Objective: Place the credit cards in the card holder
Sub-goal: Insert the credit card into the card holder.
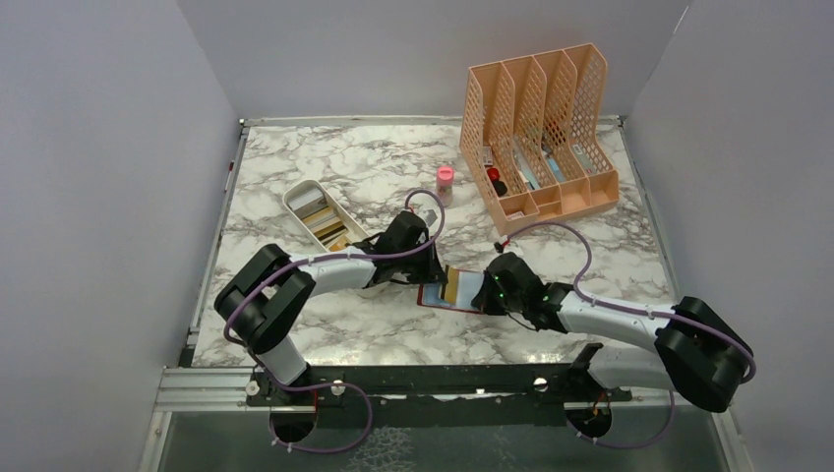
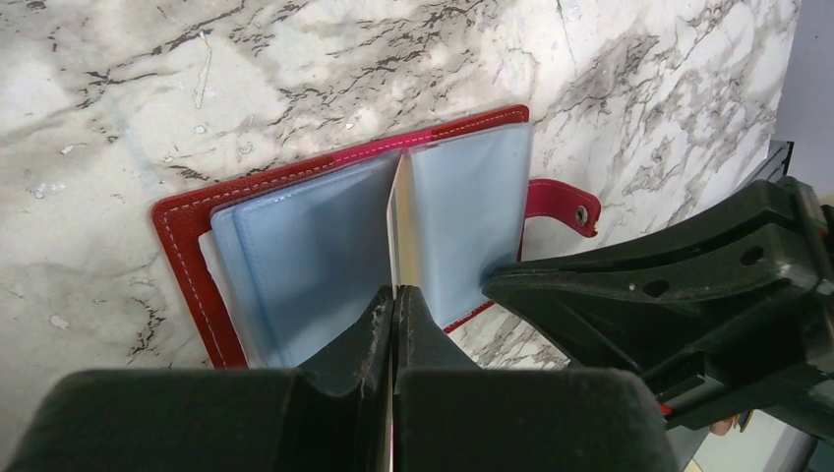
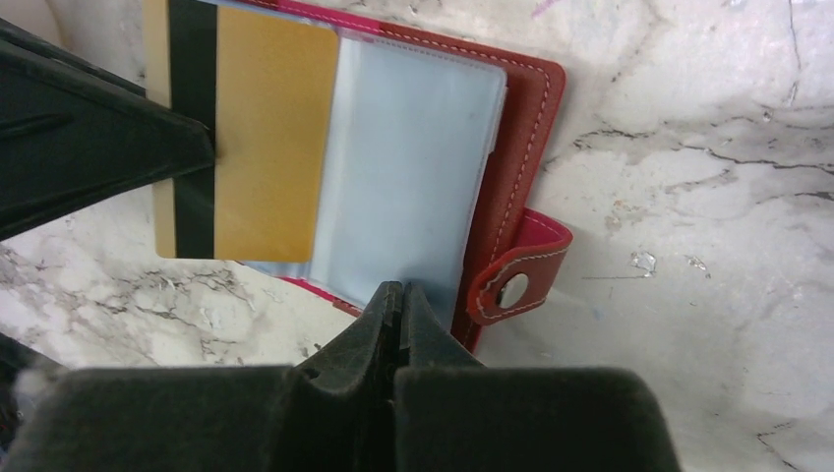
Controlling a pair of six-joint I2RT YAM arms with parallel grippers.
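The holder [image 3: 526, 147] is coloured red with white stitching and pale blue sleeves; the card [image 3: 266, 138] is seen gold, black-striped at nine o'clock. The table [image 1: 334, 167] is veined grey on white.

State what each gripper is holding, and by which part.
The left gripper pinches the gold card at its magnetic-stripe edge. The right gripper pinches a clear sleeve of the red card holder at the sleeve's near edge.

Stitched red leather-look card holder [image 3: 531, 128], glossy clear plastic sleeves [image 3: 413, 177], smooth marble-pattern table [image 3: 688, 98].
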